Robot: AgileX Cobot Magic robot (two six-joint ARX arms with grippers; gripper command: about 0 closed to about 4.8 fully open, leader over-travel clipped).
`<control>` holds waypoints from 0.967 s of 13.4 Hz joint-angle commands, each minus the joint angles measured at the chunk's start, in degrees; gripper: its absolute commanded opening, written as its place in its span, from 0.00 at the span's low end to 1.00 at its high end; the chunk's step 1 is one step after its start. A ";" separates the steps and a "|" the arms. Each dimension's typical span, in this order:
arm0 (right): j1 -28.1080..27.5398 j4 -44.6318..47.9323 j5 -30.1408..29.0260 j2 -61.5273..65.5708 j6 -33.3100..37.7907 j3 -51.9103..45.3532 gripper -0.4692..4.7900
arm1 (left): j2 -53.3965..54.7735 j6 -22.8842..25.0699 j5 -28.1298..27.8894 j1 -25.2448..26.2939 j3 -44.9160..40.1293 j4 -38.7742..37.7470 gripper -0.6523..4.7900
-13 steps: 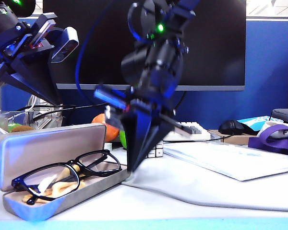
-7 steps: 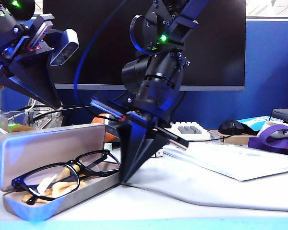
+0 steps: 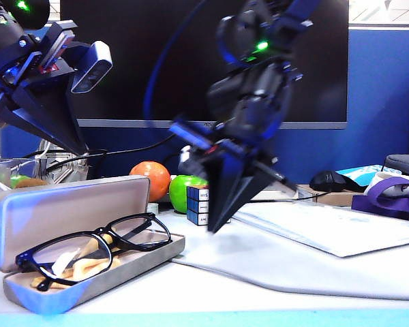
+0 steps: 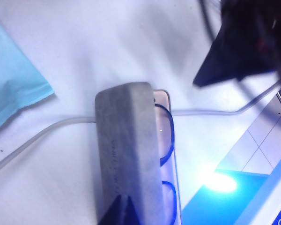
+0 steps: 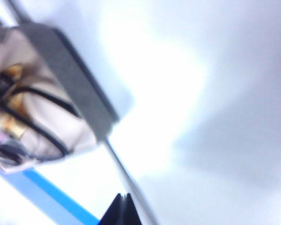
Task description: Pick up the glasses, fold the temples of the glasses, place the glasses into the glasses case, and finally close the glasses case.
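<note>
Glasses lie folded in the open glasses case at the table's near left, while my right gripper, pinched shut and empty, hangs beside a Rubik's cube, and my left gripper, fingers together, hovers over the lid.

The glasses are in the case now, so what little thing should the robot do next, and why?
Probably tip the lid down. The glasses lie folded in the open glasses case. The left gripper hangs behind the raised lid, jaws shut; the right gripper, also shut, is clear beside the Rubik's cube.
</note>
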 commanded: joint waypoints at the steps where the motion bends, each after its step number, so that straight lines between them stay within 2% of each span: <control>1: -4.07 2.69 -4.57 -1.09 -2.40 -1.44 0.09 | -0.09 0.15 0.20 -0.07 0.02 0.79 0.11; 3: -6.58 9.27 -9.57 -2.49 -2.56 -5.81 0.09 | -0.09 -0.24 0.22 -0.07 0.02 1.14 0.11; 4: -6.95 13.31 -15.54 -3.37 -2.51 -9.90 0.09 | -0.09 -0.46 0.24 -0.07 0.02 2.16 0.11; 10: -1.53 18.29 -17.33 -3.54 -2.03 -14.93 0.09 | -0.09 0.26 0.22 -0.07 0.00 3.26 0.11; 13: 2.56 24.85 -16.92 -3.50 3.13 -15.67 0.09 | 0.00 0.28 0.22 -0.07 -0.26 3.23 0.11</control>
